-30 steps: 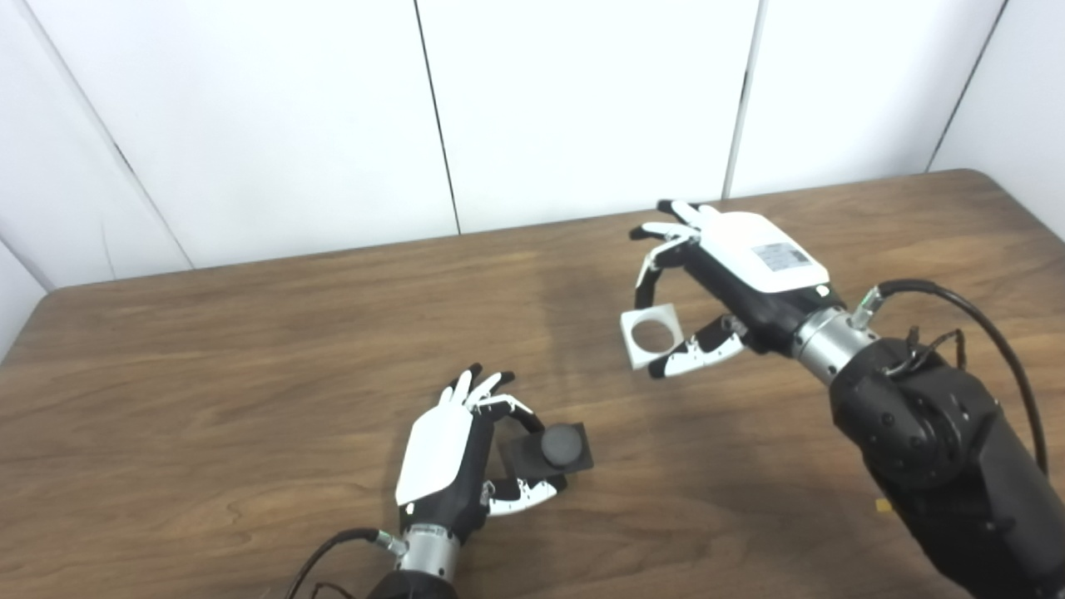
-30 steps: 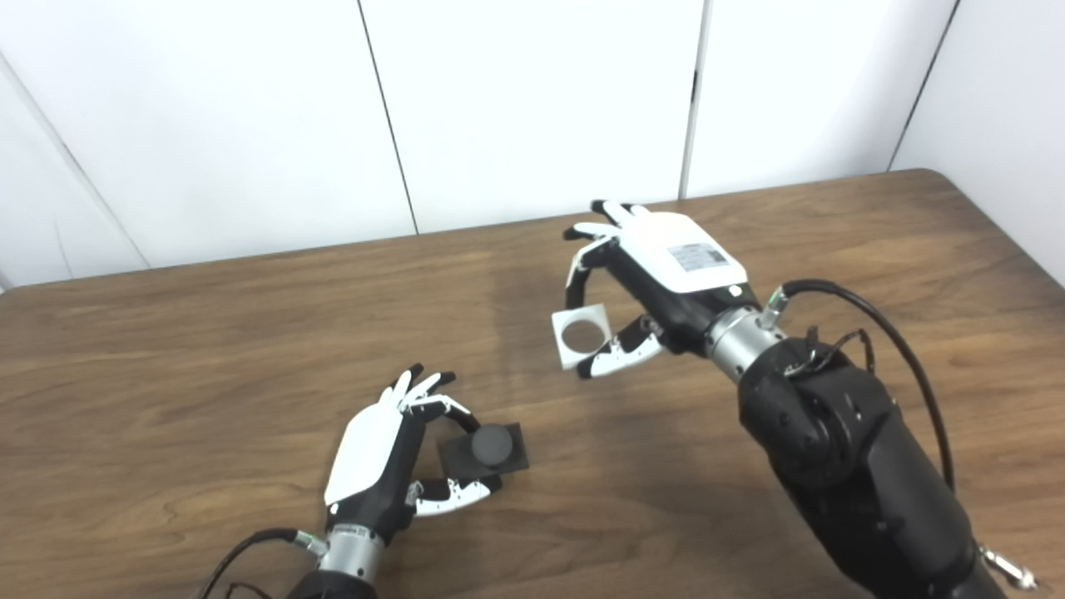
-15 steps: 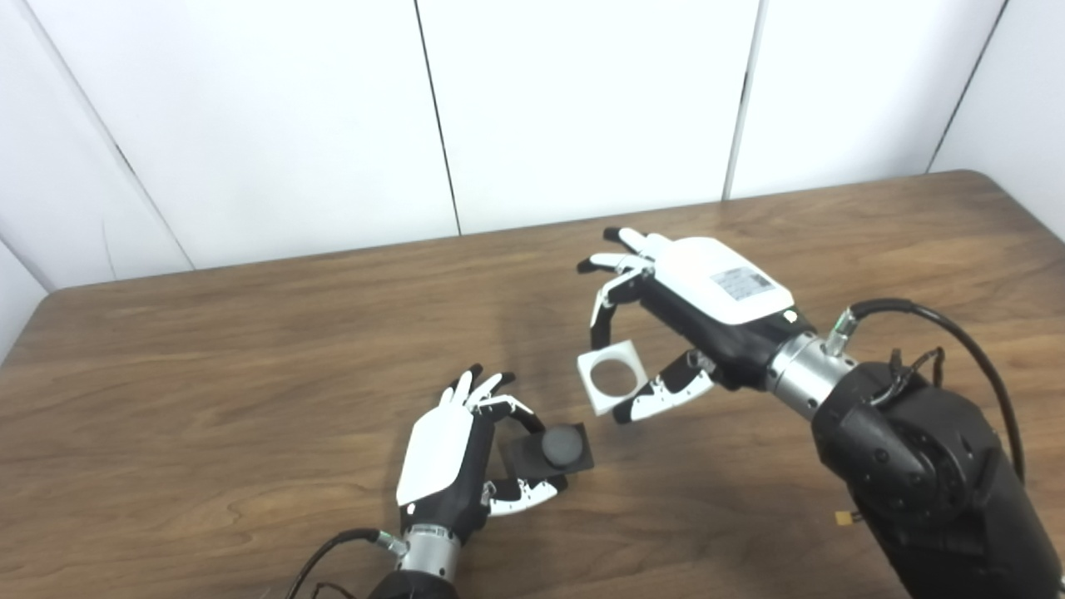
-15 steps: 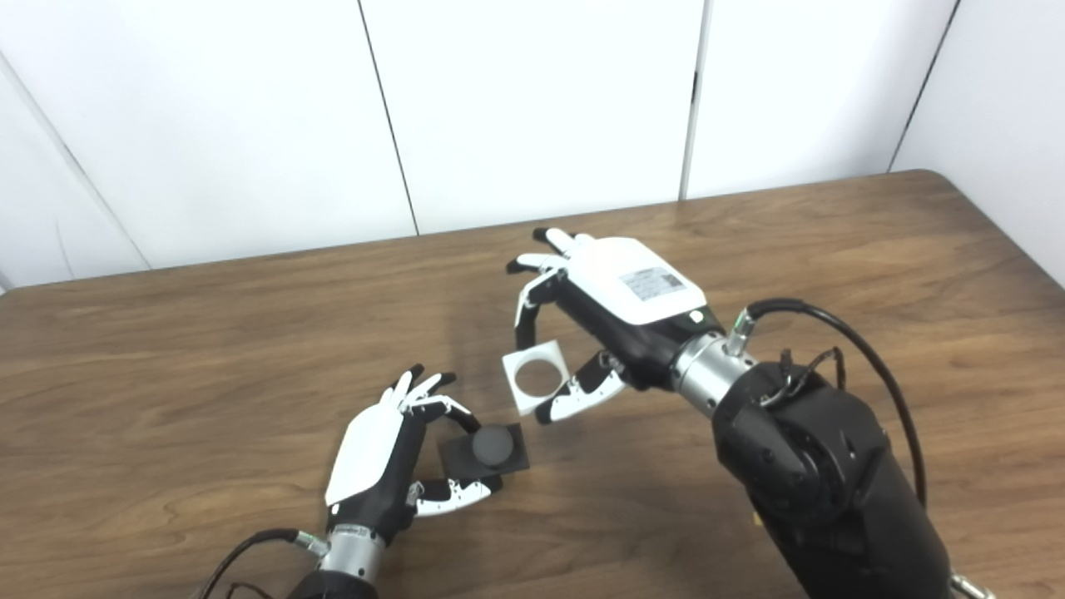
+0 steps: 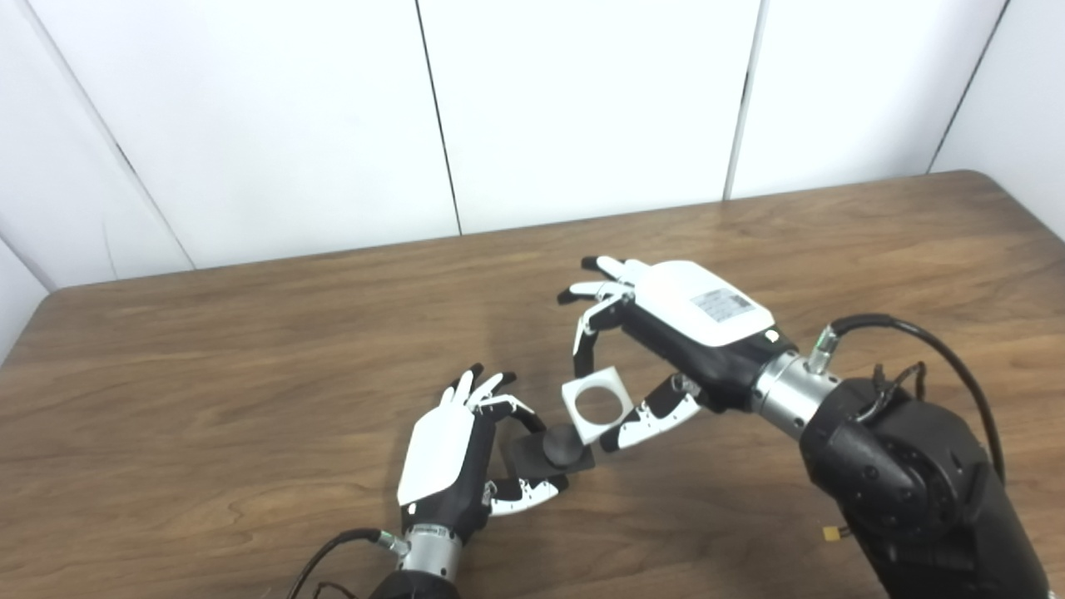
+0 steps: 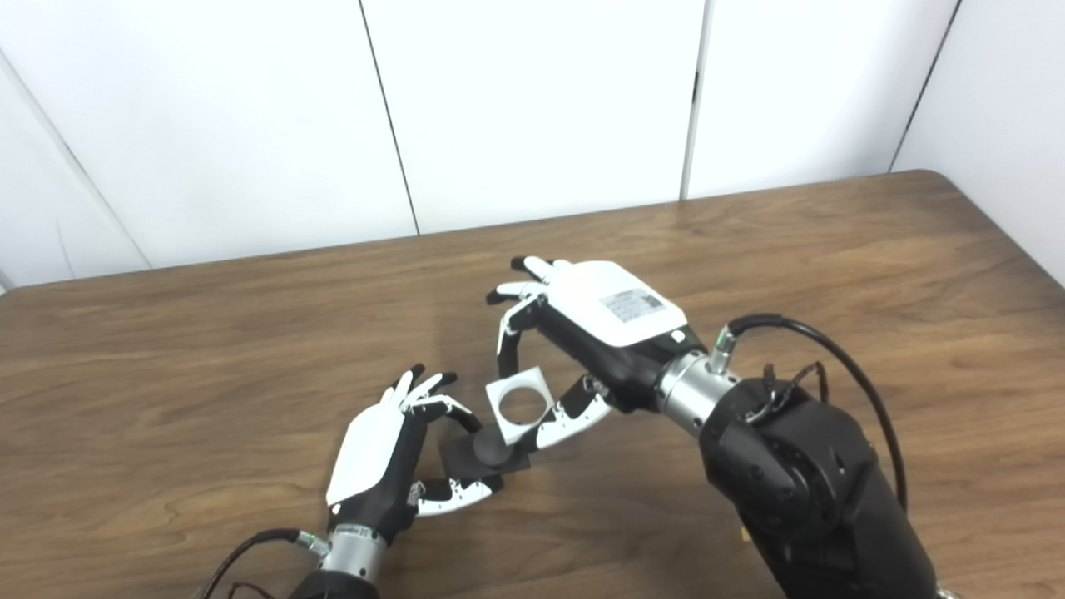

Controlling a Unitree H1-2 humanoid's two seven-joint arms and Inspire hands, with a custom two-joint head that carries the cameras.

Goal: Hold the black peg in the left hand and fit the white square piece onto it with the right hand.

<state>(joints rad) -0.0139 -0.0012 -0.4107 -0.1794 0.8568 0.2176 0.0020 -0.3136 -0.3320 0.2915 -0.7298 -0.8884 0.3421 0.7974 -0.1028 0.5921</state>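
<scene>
The black peg [image 5: 562,447], a round post on a square black base, is pinched between the fingers and thumb of my left hand [image 5: 445,466] just above the table. My right hand [image 5: 666,341] is shut on the white square piece [image 5: 592,403], a flat frame with a round hole, held between a finger and the thumb. The piece hangs tilted just above and to the right of the peg. Its lower left corner overlaps the peg top in both eye views [image 6: 520,403]. I cannot tell whether they touch.
The wooden table [image 5: 250,349] spreads to both sides, its far edge meeting white wall panels [image 5: 582,100]. A black cable [image 5: 932,349] loops over my right forearm. A second cable [image 5: 329,553] trails from my left wrist.
My right hand has carried the white square piece toward me and to the left, from well apart from the peg to right beside it. The left hand and peg have stayed put.
</scene>
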